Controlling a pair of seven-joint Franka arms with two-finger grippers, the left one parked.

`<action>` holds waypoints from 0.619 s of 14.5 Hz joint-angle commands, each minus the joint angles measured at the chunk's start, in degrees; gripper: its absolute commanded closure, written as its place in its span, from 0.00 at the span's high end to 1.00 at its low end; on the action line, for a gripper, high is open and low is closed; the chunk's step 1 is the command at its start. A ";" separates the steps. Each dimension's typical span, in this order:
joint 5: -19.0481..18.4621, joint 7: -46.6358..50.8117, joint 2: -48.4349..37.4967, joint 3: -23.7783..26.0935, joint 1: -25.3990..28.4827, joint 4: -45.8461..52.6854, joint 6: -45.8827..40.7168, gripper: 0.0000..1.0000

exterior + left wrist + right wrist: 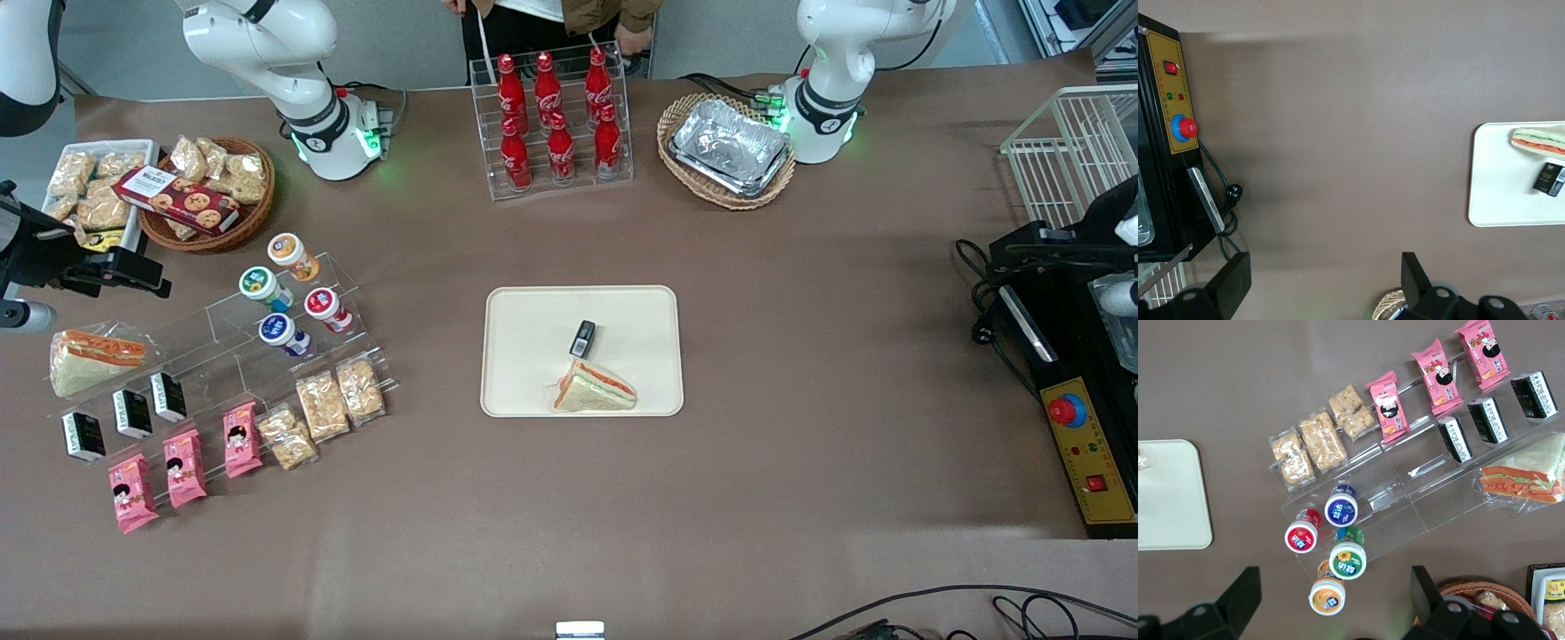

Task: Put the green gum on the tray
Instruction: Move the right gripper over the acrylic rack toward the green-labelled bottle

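While the gum sits on the rack, gripper hangs above it, nothing held.
Gripper (pixel 1331 603) has fingers (pixel 1238 593) spread wide, empty, well above the clear acrylic rack (pixel 267 333) at the working arm's end of the tabletop. Green gum (pixel 1347 560) stands upright, lid up, almost straight below the gap between the fingers; orange-lidded bottle (pixel 1327 595) stands close to it, so a straight drop looks tight. Tray (pixel 524 307) lies mid-table, toward the parked arm.

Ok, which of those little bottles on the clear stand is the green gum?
Find the clear acrylic stand toward the working arm's end, where four small bottles sit. The green gum has the green-rimmed lid, beside the orange-lidded bottle. The gripper hovers open above them.
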 commanded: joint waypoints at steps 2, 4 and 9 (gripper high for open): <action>-0.19 -0.85 -0.79 -0.03 -0.44 1.02 -2.39 1.00; -0.19 -0.85 -0.97 -0.56 -0.71 0.24 -2.39 1.00; -0.19 -0.85 -1.32 -0.56 -0.62 -0.82 -2.04 1.00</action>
